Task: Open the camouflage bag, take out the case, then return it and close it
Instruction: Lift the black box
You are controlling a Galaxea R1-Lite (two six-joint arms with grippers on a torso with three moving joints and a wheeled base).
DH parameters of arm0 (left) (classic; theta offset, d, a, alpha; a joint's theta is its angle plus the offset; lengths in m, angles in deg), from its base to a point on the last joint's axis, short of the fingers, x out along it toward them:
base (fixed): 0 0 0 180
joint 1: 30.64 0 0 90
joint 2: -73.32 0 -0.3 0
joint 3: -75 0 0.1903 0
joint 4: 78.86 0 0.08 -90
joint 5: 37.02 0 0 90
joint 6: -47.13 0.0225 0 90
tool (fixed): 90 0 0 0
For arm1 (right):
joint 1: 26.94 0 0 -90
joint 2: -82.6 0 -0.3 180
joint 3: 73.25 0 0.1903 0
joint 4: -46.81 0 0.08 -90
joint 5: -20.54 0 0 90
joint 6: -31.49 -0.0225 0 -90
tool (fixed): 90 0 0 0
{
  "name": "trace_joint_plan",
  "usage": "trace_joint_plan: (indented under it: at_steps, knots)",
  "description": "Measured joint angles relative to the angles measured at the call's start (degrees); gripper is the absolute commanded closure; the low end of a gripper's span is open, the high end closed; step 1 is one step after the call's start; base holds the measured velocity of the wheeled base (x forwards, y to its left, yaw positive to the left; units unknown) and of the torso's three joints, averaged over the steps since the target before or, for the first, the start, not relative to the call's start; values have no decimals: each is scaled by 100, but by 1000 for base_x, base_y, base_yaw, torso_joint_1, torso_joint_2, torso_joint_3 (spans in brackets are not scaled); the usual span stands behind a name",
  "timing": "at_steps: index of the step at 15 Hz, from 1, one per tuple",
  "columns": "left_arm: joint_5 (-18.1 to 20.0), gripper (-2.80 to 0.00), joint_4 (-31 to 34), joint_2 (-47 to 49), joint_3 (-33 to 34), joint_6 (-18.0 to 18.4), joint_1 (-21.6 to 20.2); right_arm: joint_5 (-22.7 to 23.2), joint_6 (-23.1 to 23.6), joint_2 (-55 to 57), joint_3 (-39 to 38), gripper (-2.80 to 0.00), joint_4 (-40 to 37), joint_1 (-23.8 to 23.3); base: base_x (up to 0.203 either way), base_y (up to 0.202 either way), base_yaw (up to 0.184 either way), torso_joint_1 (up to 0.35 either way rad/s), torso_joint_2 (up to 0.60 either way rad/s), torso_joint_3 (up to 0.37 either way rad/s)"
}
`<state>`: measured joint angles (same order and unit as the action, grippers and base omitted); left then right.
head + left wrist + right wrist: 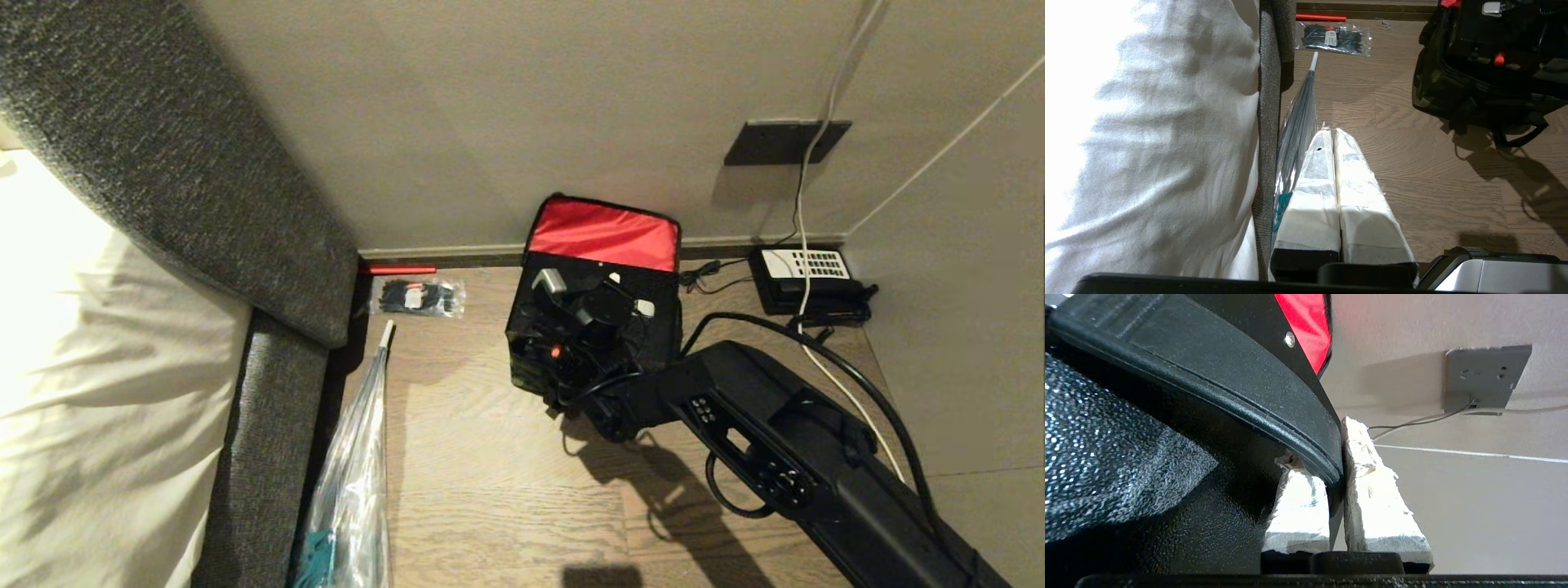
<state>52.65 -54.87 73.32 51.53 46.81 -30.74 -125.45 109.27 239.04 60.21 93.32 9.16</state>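
The case (571, 327) sits inside the open camouflage bag (531, 376), whose red-lined flap (604, 233) stands up against the wall beyond the right gripper (1336, 473). That gripper is clenched on the case's black handle (1229, 396): in the right wrist view the curved handle edge passes between the two white-wrapped fingers (1372, 498).

This looks like the lifting-out step. The grip catches only the handle's edge, so a straight, slow vertical pull should keep it from slipping free. The case nearly fills the bag, so any tilt could snag its corners on the soft walls or drag the bag along the floor (490, 490).

The left gripper (1336, 139) hangs well away from the bag, fingers pressed together on nothing, beside the bed (1147, 143).

Count: one bag, one case, one handle, two grippers. Farther out: one telephone (804, 278), one packet of cable ties (416, 296), one wrapped umbrella (359, 457), one wall socket (784, 141).
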Motion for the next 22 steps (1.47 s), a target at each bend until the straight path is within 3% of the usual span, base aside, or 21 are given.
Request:
trace_joint_plan:
  at_steps: [2, 10, 22]
  knots:
    - [0, 0, 0, 0, 0, 2, 0, -26, -323, -90, 0, 0, -322, 64, 0, 0, 0, 0, 0, 0]
    - [0, 0, 0, 0, 0, 2, 2, -56, -636, -730, -36, 0, -973, 92, 0, 0, 0, 0, 0, 0]
    - [0, 0, -2, 0, 0, 0, 5, -143, -675, -1301, -453, 0, -1373, 194, 0, 0, 0, 0, 0, 0]
